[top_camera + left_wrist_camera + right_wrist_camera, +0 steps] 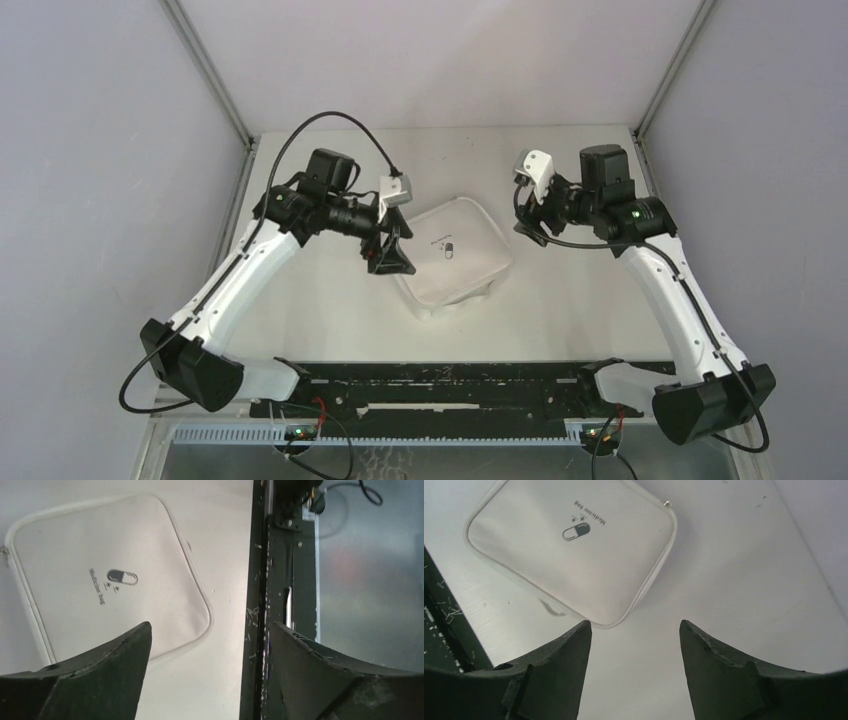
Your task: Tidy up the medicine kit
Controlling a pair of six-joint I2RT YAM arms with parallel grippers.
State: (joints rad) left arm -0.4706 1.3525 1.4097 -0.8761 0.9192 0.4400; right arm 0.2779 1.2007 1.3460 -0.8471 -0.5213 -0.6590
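While left hand [210,627] and right hand [635,624] gape empty, the closed medicine kit [460,262] hides its contents.

robot lab cell: grey panel walls [90,150], metal frame posts [205,70], white table [560,300].

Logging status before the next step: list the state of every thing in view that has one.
medicine kit, closed, lying flat on the table, pill logo up.
left fingers, open, holding nothing.
right fingers, open, holding nothing.
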